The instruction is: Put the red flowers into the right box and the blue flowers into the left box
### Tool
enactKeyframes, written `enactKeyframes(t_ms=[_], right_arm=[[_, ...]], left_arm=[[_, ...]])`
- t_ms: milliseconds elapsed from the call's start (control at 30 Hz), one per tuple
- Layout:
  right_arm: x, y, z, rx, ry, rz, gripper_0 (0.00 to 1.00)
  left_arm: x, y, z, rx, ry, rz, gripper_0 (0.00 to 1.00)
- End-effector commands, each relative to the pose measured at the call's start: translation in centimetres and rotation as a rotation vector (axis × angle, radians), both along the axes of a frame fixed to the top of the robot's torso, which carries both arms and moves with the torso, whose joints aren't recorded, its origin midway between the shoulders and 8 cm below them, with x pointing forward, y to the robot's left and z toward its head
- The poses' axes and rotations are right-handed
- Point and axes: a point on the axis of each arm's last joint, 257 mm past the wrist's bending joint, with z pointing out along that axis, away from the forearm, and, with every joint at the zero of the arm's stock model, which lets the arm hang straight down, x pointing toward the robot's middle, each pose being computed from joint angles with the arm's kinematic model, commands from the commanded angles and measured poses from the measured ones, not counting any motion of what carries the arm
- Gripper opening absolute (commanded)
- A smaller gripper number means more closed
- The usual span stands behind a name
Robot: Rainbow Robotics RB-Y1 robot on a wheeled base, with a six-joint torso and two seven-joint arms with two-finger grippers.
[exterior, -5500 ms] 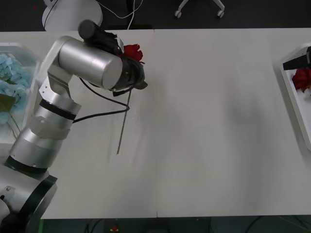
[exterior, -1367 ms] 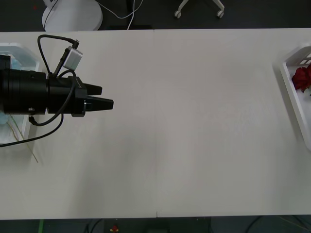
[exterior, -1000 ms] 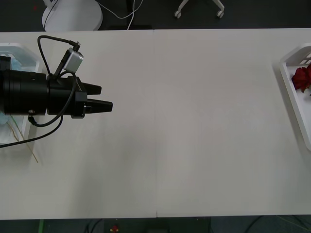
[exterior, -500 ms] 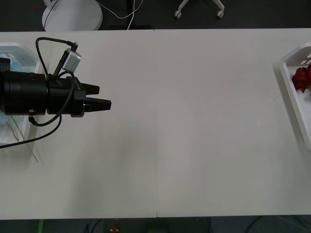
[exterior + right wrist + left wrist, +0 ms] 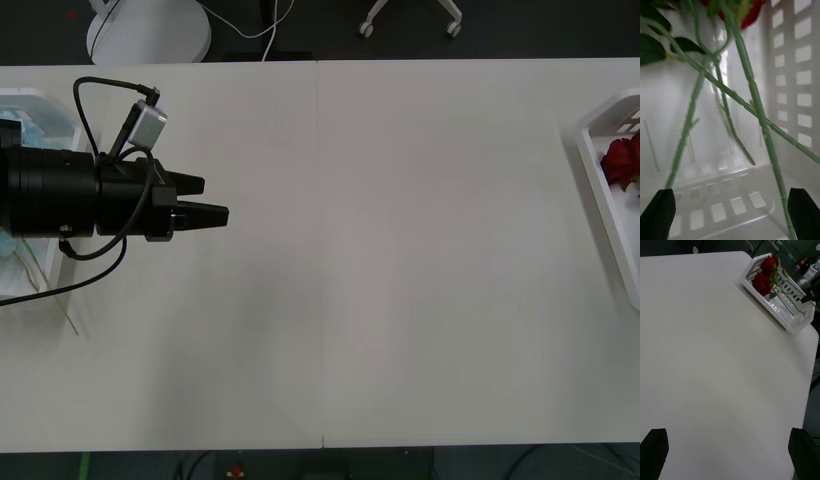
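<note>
My left gripper (image 5: 206,200) is open and holds nothing; it hangs over the table's left part, just right of the left box (image 5: 52,101). Pale blue flowers (image 5: 32,130) lie in that box, mostly hidden behind my left arm, and thin stems (image 5: 45,290) poke out over its near rim. The right box (image 5: 600,200) sits at the table's right edge with red flowers (image 5: 622,160) in it. In the left wrist view, the right box (image 5: 790,320) and its red flowers (image 5: 765,273) lie far across the table. My right gripper (image 5: 730,217) is open above the right box (image 5: 790,75), above green stems (image 5: 752,93) and a red bloom (image 5: 750,15).
The white table (image 5: 400,300) stretches wide between the two boxes, with a seam down its middle. Its front edge runs along the bottom of the front view. A white round stand base (image 5: 150,30) and cables lie on the dark floor beyond the far edge.
The red rose that was held in my left gripper is gone from the table. My left arm has swung up level beside the left box and has barely moved over the last second.
</note>
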Motion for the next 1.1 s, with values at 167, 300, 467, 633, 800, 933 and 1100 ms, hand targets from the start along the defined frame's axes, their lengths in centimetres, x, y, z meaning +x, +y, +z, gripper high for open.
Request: enactKeyframes(t_ms=[167, 300, 467, 633, 800, 933, 1100], right_arm=[[5.0, 6.4, 12.8, -0.051, -0.149, 0.279, 0.87], [5.8, 12.0, 14.4, -0.114, -0.146, 0.539, 0.88], [5.0, 19.2, 14.8, -0.148, -0.127, 0.843, 0.9], [3.0, 27.0, 13.5, -0.13, -0.11, 1.128, 0.9], [0.6, 33.5, 13.2, -0.078, -0.151, 1.369, 0.9], [-0.8, 37.0, 13.5, -0.075, -0.199, 1.514, 0.9], [-2.4, 40.5, 13.3, -0.048, -0.239, 1.634, 0.9]], left_arm=[[-0.3, 1.0, -0.4, 0.039, -0.035, -0.014, 0.92], [-0.3, 1.0, -0.4, 0.039, -0.035, -0.014, 0.93], [-0.3, 1.0, -0.4, 0.039, -0.035, -0.014, 0.92], [-0.3, 1.0, -0.4, 0.039, -0.035, -0.014, 0.92], [-0.3, 1.0, -0.4, 0.039, -0.035, -0.014, 0.92], [-0.3, 1.0, -0.4, 0.039, -0.035, -0.014, 0.92], [-0.3, 1.0, -0.4, 0.039, -0.035, -0.014, 0.92]])
